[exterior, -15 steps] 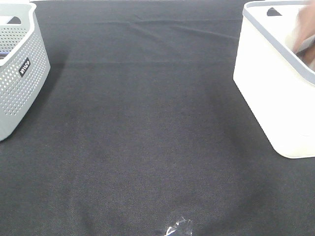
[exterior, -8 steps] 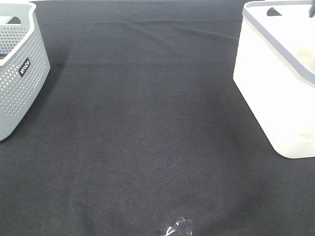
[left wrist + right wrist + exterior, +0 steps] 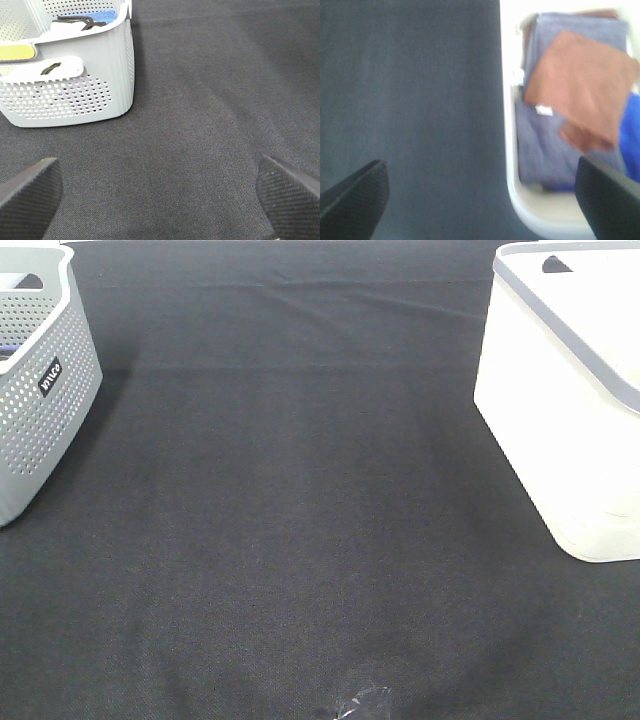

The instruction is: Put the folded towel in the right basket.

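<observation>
From the high exterior camera, a black cloth [image 3: 300,500] covers the whole table surface, with faint creases running across the upper part of the frame. At the upper right stands the right basket [image 3: 560,440], white and smooth-walled with a grey rim and a handle cut-out near its top edge; its inside cannot be seen from this angle. At the upper left, cut by the frame edge, is a grey perforated basket [image 3: 40,390] carrying a small dark label. A small scrap of crinkled clear plastic [image 3: 360,705] lies on the cloth at the bottom centre. Neither arm appears here.

In the left wrist picture, the left gripper [image 3: 160,195] has its two dark textured fingertips in the lower corners, spread wide with nothing but cloth between them. The perforated basket fills the upper left, with a yellow item, a blue item and something black inside.

In the blurred right wrist picture, the right gripper [image 3: 480,200] is likewise released, fingertips wide apart in the lower corners, empty. The folded towel [image 3: 580,95] lies inside the white basket at the upper right of the frame: rust-brown, roughly square, set at an angle, with a small white tag at one edge. It rests on a grey-purple towel [image 3: 545,145], and a bright blue cloth [image 3: 631,135] shows at the frame's right edge.
</observation>
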Robot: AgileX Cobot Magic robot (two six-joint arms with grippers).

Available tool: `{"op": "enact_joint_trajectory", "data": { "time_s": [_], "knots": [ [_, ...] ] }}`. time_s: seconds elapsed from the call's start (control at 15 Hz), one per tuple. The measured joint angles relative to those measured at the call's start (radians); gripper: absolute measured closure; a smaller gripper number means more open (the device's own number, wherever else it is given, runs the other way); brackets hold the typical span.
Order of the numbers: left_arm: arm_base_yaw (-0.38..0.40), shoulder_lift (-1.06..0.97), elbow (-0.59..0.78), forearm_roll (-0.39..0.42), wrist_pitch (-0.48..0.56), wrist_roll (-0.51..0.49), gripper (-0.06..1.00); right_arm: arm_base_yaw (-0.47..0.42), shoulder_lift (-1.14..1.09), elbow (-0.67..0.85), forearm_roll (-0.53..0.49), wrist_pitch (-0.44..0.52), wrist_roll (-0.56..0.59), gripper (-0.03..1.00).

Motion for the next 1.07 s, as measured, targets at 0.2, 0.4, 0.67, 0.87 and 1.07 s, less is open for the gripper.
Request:
{"op": "enact_joint_trajectory", "data": {
  "time_s": [0.2, 0.4, 0.67, 0.87, 1.07],
  "knots": [
    [0.000, 0.000, 0.000, 0.000, 0.000, 0.000, -0.04, 0.001, -0.262, 0.219, 0.000, -0.048, -0.001, 0.00],
    [0.000, 0.000, 0.000, 0.000, 0.000, 0.000, -0.04, 0.001, -0.724, 0.562, 0.000, -0.154, -0.033, 0.00],
    [0.000, 0.000, 0.000, 0.000, 0.000, 0.000, -0.04, 0.001, -1.152, 0.857, 0.000, -0.216, -0.063, 0.00],
    [0.000, 0.000, 0.000, 0.000, 0.000, 0.000, -0.04, 0.001, -1.340, 0.966, 0.000, -0.172, -0.063, 0.00],
    [0.000, 0.000, 0.000, 0.000, -0.001, 0.000, -0.04, 0.001, -1.345, 1.017, 0.000, -0.125, -0.085, 0.00]
  ]
}}
